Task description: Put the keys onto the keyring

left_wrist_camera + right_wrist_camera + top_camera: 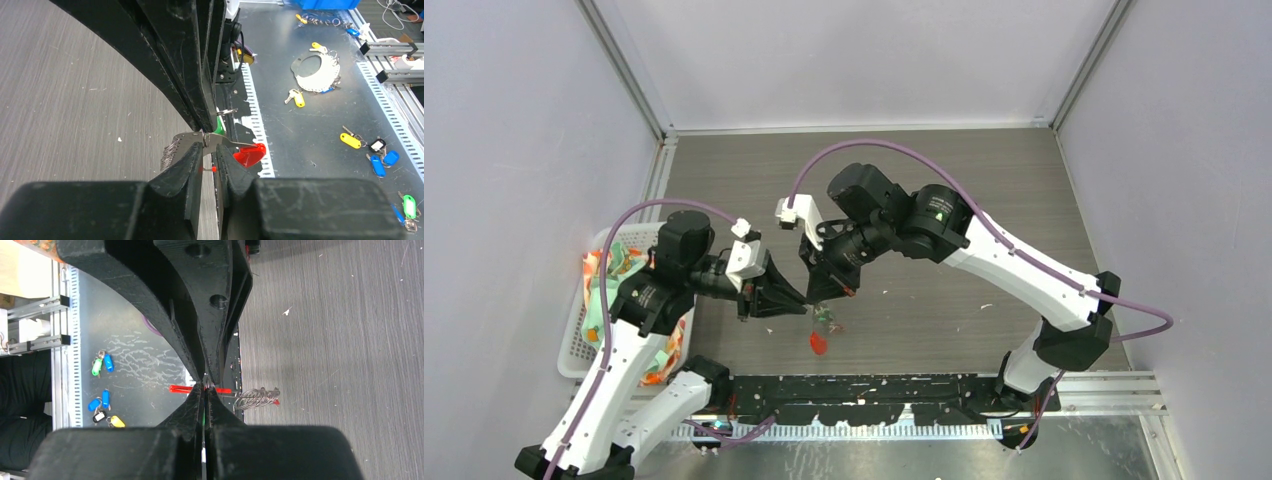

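Keyring (pixel 257 397) stretches far-to-near, red strip (pixel 249 155) toward the near edge; right jaws pressed together, left jaws unclear.

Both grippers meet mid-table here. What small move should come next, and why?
Probably close the left gripper on the keyring wire crossing its tips. Its jaws stand slightly apart around that wire, while the right gripper is shut on the green-tagged key, so the ring looks unsteadied for threading.
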{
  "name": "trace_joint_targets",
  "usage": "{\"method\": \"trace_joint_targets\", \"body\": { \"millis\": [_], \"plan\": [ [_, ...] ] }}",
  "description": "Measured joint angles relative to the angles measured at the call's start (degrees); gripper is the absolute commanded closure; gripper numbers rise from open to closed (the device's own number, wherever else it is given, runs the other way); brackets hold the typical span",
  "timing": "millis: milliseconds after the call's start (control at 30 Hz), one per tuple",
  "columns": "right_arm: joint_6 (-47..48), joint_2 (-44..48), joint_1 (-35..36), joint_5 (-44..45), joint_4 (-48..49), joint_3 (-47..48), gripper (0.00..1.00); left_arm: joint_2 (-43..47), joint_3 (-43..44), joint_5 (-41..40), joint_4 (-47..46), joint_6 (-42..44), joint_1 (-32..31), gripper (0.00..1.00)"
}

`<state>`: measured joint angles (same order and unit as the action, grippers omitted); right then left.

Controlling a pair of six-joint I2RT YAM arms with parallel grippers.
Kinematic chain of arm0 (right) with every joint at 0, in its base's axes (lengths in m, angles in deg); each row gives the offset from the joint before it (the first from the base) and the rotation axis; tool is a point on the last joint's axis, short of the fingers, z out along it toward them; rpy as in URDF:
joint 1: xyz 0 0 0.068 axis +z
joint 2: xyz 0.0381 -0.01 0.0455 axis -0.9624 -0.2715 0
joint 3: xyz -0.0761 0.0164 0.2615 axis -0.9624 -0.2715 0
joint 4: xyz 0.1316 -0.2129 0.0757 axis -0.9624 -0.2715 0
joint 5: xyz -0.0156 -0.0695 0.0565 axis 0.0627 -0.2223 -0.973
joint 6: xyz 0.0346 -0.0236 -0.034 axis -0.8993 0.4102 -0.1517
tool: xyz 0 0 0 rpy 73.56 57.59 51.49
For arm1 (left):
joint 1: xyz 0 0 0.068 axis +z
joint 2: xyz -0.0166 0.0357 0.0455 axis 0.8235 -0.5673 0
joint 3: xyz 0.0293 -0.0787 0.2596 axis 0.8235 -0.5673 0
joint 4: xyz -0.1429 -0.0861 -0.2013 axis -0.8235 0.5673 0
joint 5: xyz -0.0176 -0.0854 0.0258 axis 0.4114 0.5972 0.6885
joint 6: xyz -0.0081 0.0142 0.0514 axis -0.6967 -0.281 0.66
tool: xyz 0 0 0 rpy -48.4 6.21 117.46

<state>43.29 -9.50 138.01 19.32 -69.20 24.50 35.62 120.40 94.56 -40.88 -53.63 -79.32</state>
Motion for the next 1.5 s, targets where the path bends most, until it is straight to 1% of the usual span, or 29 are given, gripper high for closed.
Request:
{"method": "trace_joint_targets", "body": {
  "millis": [167, 233, 267, 333, 367, 500, 667, 700, 767, 800, 900, 1000, 1067, 1200, 1267, 1367, 1500],
  "plan": [
    [0.0, -1.4, 0.0, 0.0, -0.8, 0.9, 0.99, -0.3, 0.0, -0.5, 0.0, 0.2, -0.1, 0.82],
    [0.0, -1.8, 0.0, 0.0, -1.1, 1.0, 0.99, -0.3, 0.0, -0.6, 0.0, 0.2, -0.1, 0.83],
    [0.0, -2.0, 0.0, 0.0, -1.4, 1.0, 0.99, -0.3, 0.0, -0.6, 0.0, 0.2, -0.1, 0.86],
    [0.0, -2.2, 0.0, 0.0, -1.8, 1.1, 0.99, -0.3, 0.0, -0.6, 0.0, 0.2, -0.1, 0.96],
    [0.0, -2.3, 0.0, -0.2, -1.9, 1.1, 0.99, -0.3, 0.0, -0.8, 0.0, 0.3, -0.1, 0.99],
    [0.0, -2.6, 0.2, -0.2, -2.6, 1.8, 0.99, -0.3, 0.1, -0.8, 0.1, 1.1, -0.1, 1.0],
    [-0.2, -2.8, 0.3, -0.2, -2.6, 2.0, 0.99, -0.3, 0.1, -1.1, 1.2, 4.1, -0.1, 1.0],
    [-0.2, -2.8, 0.3, -0.2, -2.6, 2.0, 0.98, -0.3, 0.1, -1.1, 1.4, 4.5, -0.1, 1.0],
    [-0.4, -2.9, 0.4, -0.3, -2.4, 2.0, 0.88, -0.1, 0.1, -1.2, 1.6, 4.9, -0.2, 1.0],
    [-0.5, -2.9, 0.4, -0.3, -2.3, 2.0, 0.81, 0.0, 0.1, -1.3, 1.5, 4.9, -0.2, 1.0],
    [-1.2, -2.9, 0.4, -0.3, -1.4, 2.0, 0.64, 0.5, 0.0, -2.2, 1.0, 3.0, -0.2, 1.0],
    [-2.4, -2.2, 0.3, 1.1, 2.3, 0.9, 0.52, 1.7, -1.3, -2.7, -3.2, -2.9, -0.2, 1.0],
    [-3.4, -0.2, 0.2, 2.9, 5.1, -2.0, 0.45, 3.1, -3.6, -3.0, -8.7, -8.8, -0.2, 1.0],
    [-5.9, 6.9, -1.0, 6.9, 11.8, -10.2, 0.36, 4.9, -7.2, -4.1, -19.6, -21.6, -0.2, 1.0],
    [-6.9, 11.1, -1.7, 9.0, 15.2, -14.0, 0.32, 5.1, -7.4, -5.0, -23.1, -26.1, -0.2, 1.0],
    [-7.9, 17.9, -2.4, 12.2, 20.0, -19.3, 0.3, 5.8, -7.8, -7.7, -28.3, -32.2, -0.2, 1.0],
    [-8.3, 24.7, -2.3, 15.0, 24.4, -24.0, 0.29, 6.8, -9.1, -11.7, -32.0, -37.8, -0.2, 1.0]
  ]
}}
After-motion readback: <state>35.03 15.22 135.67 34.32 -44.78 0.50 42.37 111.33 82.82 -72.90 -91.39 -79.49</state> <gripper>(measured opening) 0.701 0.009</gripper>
